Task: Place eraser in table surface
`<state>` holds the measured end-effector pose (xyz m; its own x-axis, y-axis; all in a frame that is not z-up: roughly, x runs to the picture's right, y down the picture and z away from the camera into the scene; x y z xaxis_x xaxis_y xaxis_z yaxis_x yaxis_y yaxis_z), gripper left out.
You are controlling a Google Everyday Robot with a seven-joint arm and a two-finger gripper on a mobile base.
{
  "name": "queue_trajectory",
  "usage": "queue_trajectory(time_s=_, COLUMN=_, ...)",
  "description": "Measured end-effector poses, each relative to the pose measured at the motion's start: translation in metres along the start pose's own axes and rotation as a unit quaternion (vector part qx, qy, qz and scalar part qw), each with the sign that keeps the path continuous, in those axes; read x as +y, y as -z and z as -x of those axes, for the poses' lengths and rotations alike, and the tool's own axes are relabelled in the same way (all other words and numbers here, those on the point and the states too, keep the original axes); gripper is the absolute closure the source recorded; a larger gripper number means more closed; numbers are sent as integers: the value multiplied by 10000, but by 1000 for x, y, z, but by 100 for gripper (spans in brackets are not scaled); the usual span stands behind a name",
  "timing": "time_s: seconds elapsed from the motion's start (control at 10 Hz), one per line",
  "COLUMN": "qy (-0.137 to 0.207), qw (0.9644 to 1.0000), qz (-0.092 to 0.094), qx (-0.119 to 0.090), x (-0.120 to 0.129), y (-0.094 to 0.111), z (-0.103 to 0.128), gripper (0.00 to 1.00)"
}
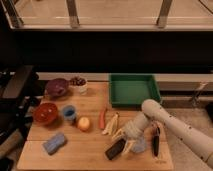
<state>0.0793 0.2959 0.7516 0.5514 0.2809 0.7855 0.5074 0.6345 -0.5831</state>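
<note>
Down near the front edge of the wooden tabletop point(90, 107), the black eraser point(115, 149) lies flat and aslant on the planks, its far end right at the gripper point(127, 141). The gripper's pale fingers point(120, 134) straddle that end with a fairly wide spread; whether they press the block or only touch it cannot be told. The cream-coloured arm point(172, 125) reaches in from the right, bending down over the tabletop's front right part.

Just right of the gripper sits a greyish object point(139, 145), partly hidden, and beyond it a slim black-handled tool point(155, 144) lies roughly parallel to the tabletop's right edge. Just behind the gripper, a banana point(111, 124) and a red chili pepper point(102, 119) lie side by side, with an orange-yellow fruit point(83, 123) to their left.

A blue sponge point(54, 143) rests near the front left corner, well apart from the eraser. Further back on the left stand a red bowl point(45, 113), a small blue cup point(69, 114), a purple bowl point(56, 87) and a white cup holding dark pieces point(78, 84). A green tray point(134, 90) occupies the back right.
</note>
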Motion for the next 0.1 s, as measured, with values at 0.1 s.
queue_trajectory(time_s=0.1, qy=7, qw=10000, qz=10, qx=-1, x=-1, y=-1, z=0, gripper=34)
